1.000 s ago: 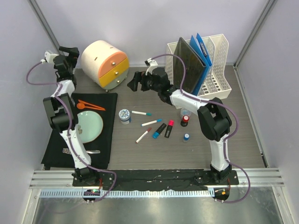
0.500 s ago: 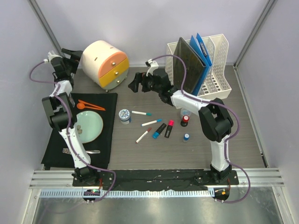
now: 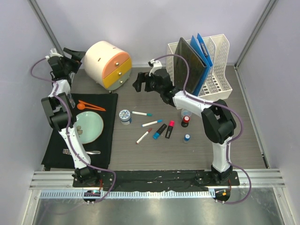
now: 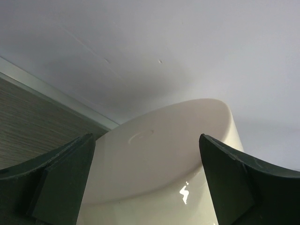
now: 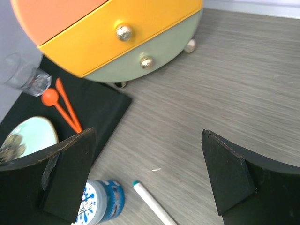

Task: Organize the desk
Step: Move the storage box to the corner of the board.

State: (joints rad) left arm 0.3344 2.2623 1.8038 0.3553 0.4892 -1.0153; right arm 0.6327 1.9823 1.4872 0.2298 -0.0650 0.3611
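Far right corner: rack (image 3: 220, 70) holds blue folders (image 3: 202, 49). Released, left jaws and right jaws flank the drawers (image 3: 107, 63) above the bench (image 3: 243, 131).

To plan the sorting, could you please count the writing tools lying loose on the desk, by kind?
Thin white pens: 3
Thick black markers: 2
Total on the desk: 5
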